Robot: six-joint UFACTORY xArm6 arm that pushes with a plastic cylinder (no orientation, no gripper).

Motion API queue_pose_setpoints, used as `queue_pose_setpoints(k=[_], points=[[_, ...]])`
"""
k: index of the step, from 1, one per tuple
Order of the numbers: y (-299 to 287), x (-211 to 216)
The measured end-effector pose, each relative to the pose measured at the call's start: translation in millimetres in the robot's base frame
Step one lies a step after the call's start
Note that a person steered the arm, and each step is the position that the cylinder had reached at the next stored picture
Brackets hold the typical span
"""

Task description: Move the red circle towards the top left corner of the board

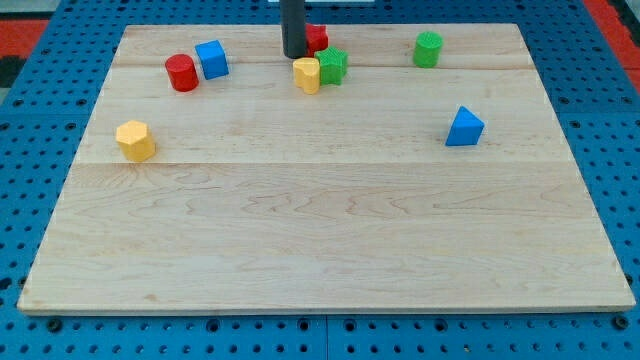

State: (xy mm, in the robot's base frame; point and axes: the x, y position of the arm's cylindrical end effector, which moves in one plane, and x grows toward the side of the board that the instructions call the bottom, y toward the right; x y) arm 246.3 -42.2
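Note:
The red circle (182, 73) is a short red cylinder near the view's top left, touching or almost touching a blue cube (212, 59) on its right. My tip (294, 55) is the lower end of a dark rod coming down from the top edge. It stands well to the right of the red circle, just left of another red block (318, 38) that it partly hides, and just above a yellow block (307, 75).
A green block (334, 66) touches the yellow block's right side. A green cylinder (428, 49) sits at the top right, a blue triangle (464, 127) at the right, a yellow hexagon (135, 140) at the left. The wooden board (320, 240) lies on a blue pegboard.

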Motion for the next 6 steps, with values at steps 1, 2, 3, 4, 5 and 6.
queue_pose_setpoints(k=[1,2,3,4,5,6], points=[[-13.7,0.4],[-23.6,0.3],[-33.8,0.3],[-37.4,16.6],[-60.9,54.7],[-115.0,74.4]])
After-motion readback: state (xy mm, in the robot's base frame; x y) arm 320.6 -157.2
